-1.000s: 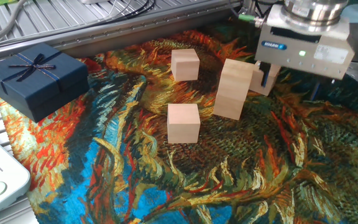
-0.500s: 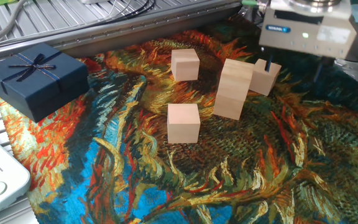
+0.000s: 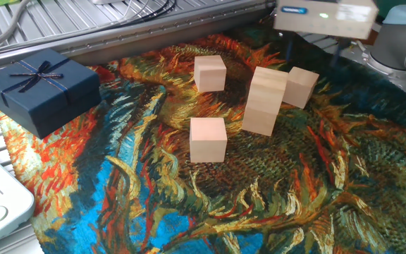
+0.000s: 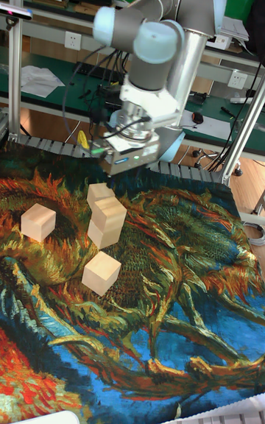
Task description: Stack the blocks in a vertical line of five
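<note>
Covering the surface is a painted cloth (image 3: 280, 190) of orange, blue and green swirls, with a green wall and benches behind in the tall view. On it a stack (image 3: 264, 100) two blocks high is built; three single blocks lie loose: one (image 3: 301, 87) just beside the stack under the gripper (image 3: 324, 15), one (image 3: 210, 73) behind-left, one (image 3: 208, 140) in front. So three placements remain, by my reckoning. The gripper hangs above, carrying nothing visible; its fingers are hidden, so I cannot tell their state. A small blue label on its body is unreadable. A box (image 3: 39, 87) sits far left.
</note>
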Controlling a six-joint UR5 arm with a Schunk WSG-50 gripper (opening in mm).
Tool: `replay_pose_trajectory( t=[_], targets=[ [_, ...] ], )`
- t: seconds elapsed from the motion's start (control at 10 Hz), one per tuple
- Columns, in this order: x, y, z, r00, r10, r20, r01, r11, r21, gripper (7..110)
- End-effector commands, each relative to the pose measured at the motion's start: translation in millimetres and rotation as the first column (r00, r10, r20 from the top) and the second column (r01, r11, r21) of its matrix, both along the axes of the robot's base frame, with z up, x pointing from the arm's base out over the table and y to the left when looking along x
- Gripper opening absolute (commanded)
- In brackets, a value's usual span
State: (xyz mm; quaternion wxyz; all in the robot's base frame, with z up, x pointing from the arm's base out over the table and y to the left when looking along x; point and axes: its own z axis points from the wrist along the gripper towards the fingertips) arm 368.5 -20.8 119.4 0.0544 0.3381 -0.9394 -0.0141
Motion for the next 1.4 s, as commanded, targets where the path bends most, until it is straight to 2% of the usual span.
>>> replay_pose_trajectory(
  t=[0.0, 0.1, 0.4, 0.5, 0.7, 0.8, 0.9, 1.1, 1.3],
  targets=[
    [11.1, -34, -13.1, 0.998, -0.017, 0.053, 0.017, 1.000, 0.005, 66],
    [11.9, -40, -22.1, 0.998, -0.020, 0.057, 0.018, 0.999, 0.030, 66],
    [-6.2, -60, -29.0, 0.995, -0.091, 0.028, 0.089, 0.994, 0.062, 66],
    [-7.9, -56, -26.2, 0.988, -0.153, 0.022, 0.150, 0.982, 0.118, 66],
    [4.3, -60, -24.5, 0.976, -0.206, 0.068, 0.196, 0.972, 0.128, 66],
    [22.2, -65, -25.8, 0.961, -0.240, 0.141, 0.223, 0.967, 0.124, 66],
    [27.0, -66, -26.5, 0.950, -0.270, 0.158, 0.252, 0.960, 0.126, 88],
    [24.2, -70, -27.6, 0.955, -0.254, 0.153, 0.241, 0.965, 0.101, 88],
    [9.2, -72, -28.3, 0.964, -0.246, 0.098, 0.239, 0.968, 0.078, 88]
  ],
)
